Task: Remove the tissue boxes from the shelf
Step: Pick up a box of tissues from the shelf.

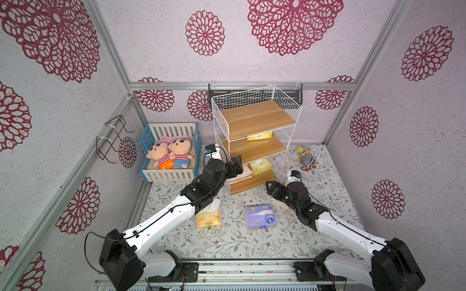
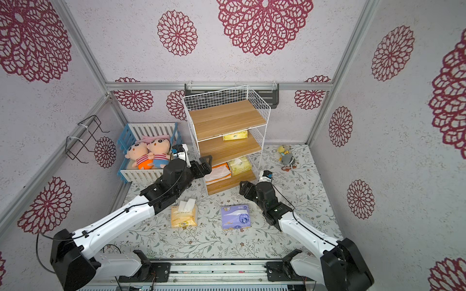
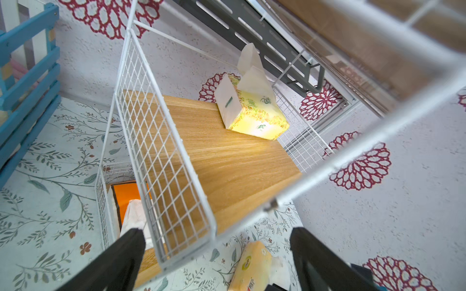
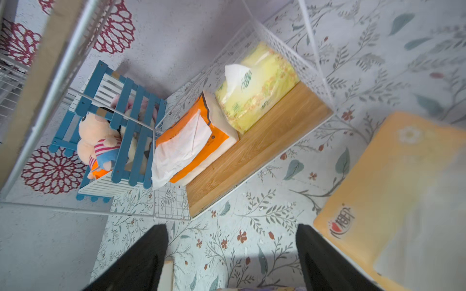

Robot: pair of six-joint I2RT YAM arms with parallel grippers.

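Note:
The shelf (image 1: 254, 118) stands at the back with its top board bare. A yellow-green tissue box (image 3: 252, 110) lies at the back of the middle board. On the bottom board lie an orange tissue box (image 4: 194, 141) and a yellow-green one (image 4: 257, 85), side by side. On the floor in front lie a pale yellow-orange box (image 1: 208, 218) and a purple one (image 1: 261, 217); another pale box (image 4: 393, 191) lies beside my right gripper. My left gripper (image 1: 235, 165) is open at the shelf's front left corner, by the middle board. My right gripper (image 1: 271, 187) is open, low before the bottom board, holding nothing.
A blue-and-white toy crib (image 1: 151, 141) with two plush dolls stands left of the shelf. A small plush toy (image 1: 306, 157) lies on the floor at the back right. A black wire rack (image 1: 113, 138) hangs on the left wall.

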